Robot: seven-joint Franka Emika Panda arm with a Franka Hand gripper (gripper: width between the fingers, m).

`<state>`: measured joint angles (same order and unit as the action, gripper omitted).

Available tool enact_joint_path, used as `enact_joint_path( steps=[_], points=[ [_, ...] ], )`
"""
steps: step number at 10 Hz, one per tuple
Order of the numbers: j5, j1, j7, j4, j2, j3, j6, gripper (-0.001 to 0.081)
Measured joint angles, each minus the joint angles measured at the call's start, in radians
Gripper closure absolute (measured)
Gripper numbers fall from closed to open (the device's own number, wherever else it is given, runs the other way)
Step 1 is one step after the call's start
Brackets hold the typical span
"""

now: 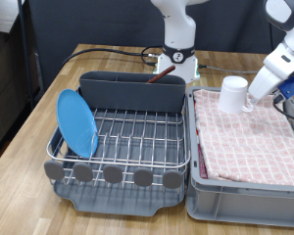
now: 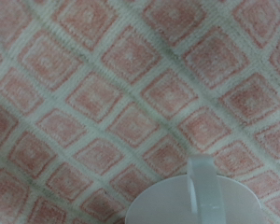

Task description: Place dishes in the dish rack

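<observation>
The white cup stands at the far end of the pink cloth, with my gripper against its right side in the exterior view, open. The wrist view shows the cup's handle close below the hand. A light-blue plate stands on edge at the left of the dish rack. A dark-brown spoon handle sticks out of the grey caddy at the back of the rack.
The grey bin lined with pink checkered cloth sits right of the rack. The cloth fills the wrist view. A row of grey discs lines the rack's front. The robot base stands behind the caddy.
</observation>
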<state>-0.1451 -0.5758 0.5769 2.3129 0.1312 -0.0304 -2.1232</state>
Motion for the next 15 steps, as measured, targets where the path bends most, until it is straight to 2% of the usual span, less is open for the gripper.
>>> enact_joint_path(
  steps=[5,6,7,8,9,10,11,12,13,15],
  points=[
    [-0.009,0.0,-0.009,0.046,0.0,-0.012,-0.047,0.0003],
    [-0.013,0.0,-0.009,0.054,0.0,-0.014,-0.054,0.0085],
    [-0.015,0.0,-0.009,0.059,0.0,-0.015,-0.059,0.0085],
    [-0.015,0.0,-0.009,0.063,0.0,-0.017,-0.061,0.025],
    [-0.015,0.0,-0.009,0.066,0.0,-0.019,-0.062,0.025],
    [-0.015,0.0,-0.009,0.069,0.0,-0.02,-0.064,0.044],
    [-0.015,0.0,-0.01,0.072,0.0,-0.021,-0.067,0.044],
    [-0.015,0.0,-0.01,0.075,0.0,-0.023,-0.071,0.0624],
    [-0.015,0.0,-0.011,0.077,0.0,-0.024,-0.075,0.0737],
    [-0.016,0.0,-0.013,0.077,0.0,-0.028,-0.075,0.0735]
  ],
)
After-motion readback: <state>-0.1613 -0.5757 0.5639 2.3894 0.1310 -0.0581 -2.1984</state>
